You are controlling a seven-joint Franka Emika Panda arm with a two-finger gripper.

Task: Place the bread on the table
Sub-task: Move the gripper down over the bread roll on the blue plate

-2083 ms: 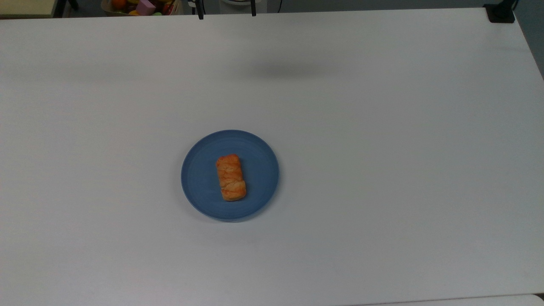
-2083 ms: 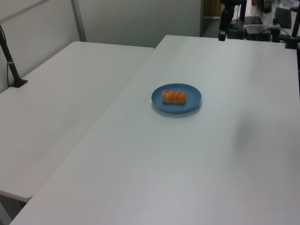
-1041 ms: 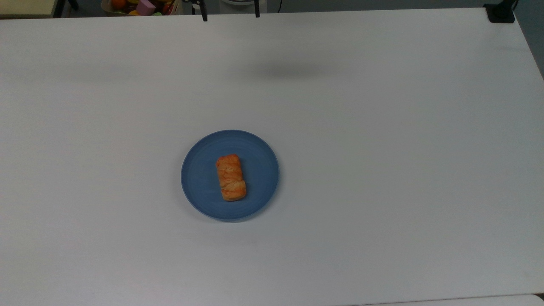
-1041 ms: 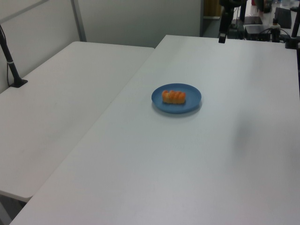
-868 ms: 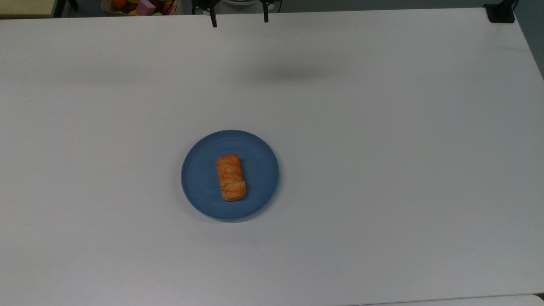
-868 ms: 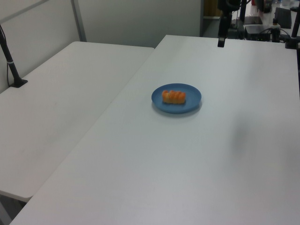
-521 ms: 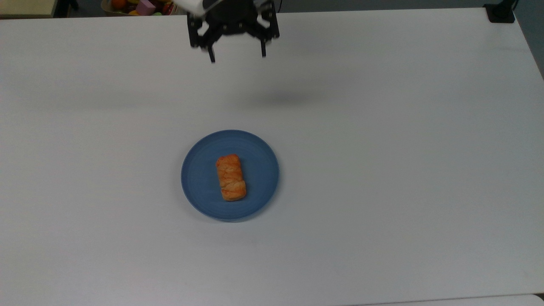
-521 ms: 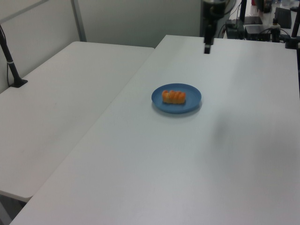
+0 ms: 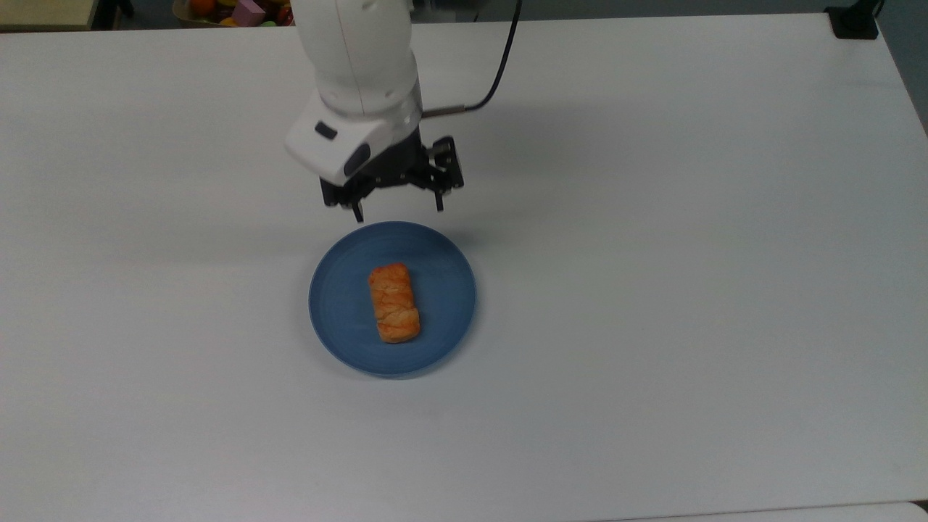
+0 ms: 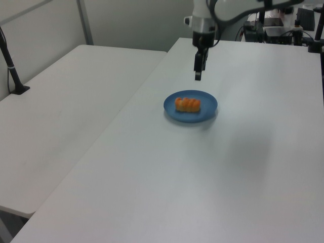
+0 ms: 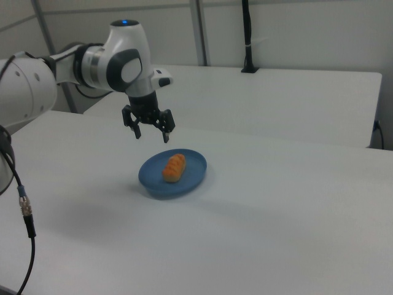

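We see the small golden-orange flaky bread [image 9: 394, 302] lying on the round blue plate [image 9: 341, 304] on the plain white table [image 9: 652, 290], our black two-finger tool [image 9: 397, 210] above the plate's far rim, fingers spread apart, empty

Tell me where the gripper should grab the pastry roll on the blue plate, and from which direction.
Probably from straight above, closing across the narrow middle of the pastry roll. It lies flat on the blue plate, long axis running up-down in the top view, so its long sides are the ones to pinch. The open gripper is already spread left-right in the top view, so little wrist turn seems needed.
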